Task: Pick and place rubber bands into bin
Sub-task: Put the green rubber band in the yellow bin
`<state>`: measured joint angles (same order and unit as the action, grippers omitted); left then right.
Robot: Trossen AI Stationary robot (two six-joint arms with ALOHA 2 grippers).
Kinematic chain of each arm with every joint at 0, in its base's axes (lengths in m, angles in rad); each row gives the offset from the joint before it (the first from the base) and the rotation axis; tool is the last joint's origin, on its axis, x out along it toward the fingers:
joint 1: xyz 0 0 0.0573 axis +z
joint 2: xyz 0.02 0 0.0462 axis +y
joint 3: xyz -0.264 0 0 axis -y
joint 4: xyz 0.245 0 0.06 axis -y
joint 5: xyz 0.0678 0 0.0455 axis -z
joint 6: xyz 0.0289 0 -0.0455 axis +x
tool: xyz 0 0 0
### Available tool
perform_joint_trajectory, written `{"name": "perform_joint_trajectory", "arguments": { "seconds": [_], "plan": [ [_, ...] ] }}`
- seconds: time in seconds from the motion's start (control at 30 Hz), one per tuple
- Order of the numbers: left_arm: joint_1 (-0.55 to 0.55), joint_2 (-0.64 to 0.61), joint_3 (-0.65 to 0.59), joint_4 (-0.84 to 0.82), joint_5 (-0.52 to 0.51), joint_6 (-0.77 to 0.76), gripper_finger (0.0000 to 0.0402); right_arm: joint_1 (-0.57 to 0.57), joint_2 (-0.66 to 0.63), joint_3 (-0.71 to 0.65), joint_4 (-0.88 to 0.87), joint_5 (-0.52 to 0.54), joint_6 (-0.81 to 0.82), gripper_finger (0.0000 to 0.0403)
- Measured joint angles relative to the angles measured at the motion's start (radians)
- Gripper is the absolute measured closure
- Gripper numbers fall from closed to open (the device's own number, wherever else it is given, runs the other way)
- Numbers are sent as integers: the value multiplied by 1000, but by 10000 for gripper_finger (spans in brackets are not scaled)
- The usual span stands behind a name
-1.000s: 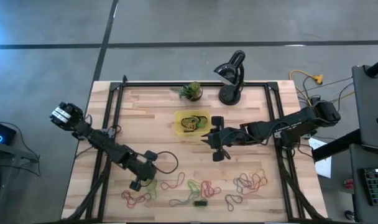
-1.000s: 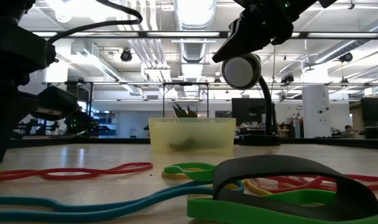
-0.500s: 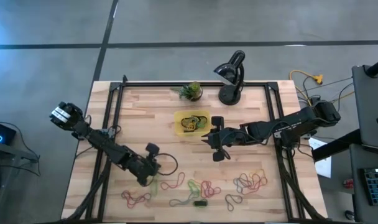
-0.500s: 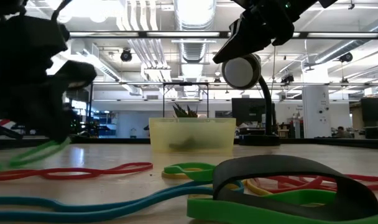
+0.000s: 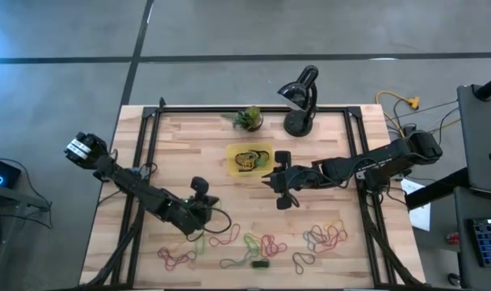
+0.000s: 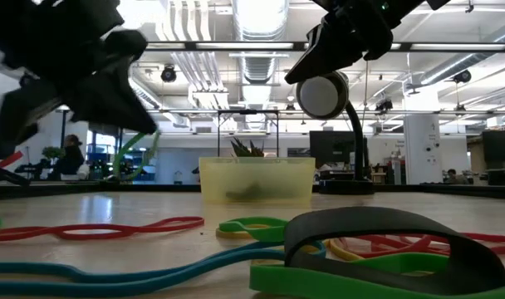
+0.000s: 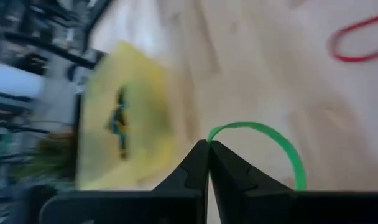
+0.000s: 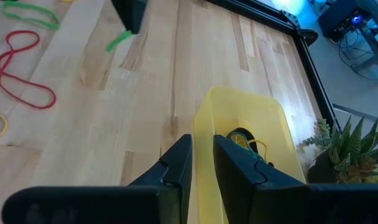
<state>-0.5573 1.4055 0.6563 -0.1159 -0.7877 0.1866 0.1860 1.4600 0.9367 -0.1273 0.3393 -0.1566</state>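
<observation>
Green thin rubber band (image 7: 263,140) pinched in left gripper (image 7: 208,149), lifted off wooden bench (image 5: 189,162). Carry step; next: travel to translucent-yellow plastic bin (image 5: 249,159), release above. Right gripper (image 8: 202,152) beside bin, slightly parted, empty.

Table (image 5: 326,137): pale wood planks, matt. Bin (image 5: 234,162): translucent yellow plastic, prob. smooth. Rubber bands (image 6: 111,229): matt.

High view: looks straight down on the whole tabletop (image 5: 310,218).
Low view: sits at tabletop height, looks across.
Both wrist views: close, share the bin (image 8: 251,134).
</observation>
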Motion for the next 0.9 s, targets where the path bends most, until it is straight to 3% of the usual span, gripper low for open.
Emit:
{"name": "perform_joint_trajectory", "arguments": {
  "seconds": [0.37, 0.5, 0.9],
  "plan": [
    [219, 0, 84, 13, -40, 198, 401, 0, -14, 0, -15, 1, 0, 342],
    [319, -1, 87, 106, -26, 298, 401, 0, -14, 0, -24, 2, 0, 344],
    [594, 6, 84, 348, 289, 396, 401, 0, -14, 0, -34, 3, 0, 346]
  ]
}}
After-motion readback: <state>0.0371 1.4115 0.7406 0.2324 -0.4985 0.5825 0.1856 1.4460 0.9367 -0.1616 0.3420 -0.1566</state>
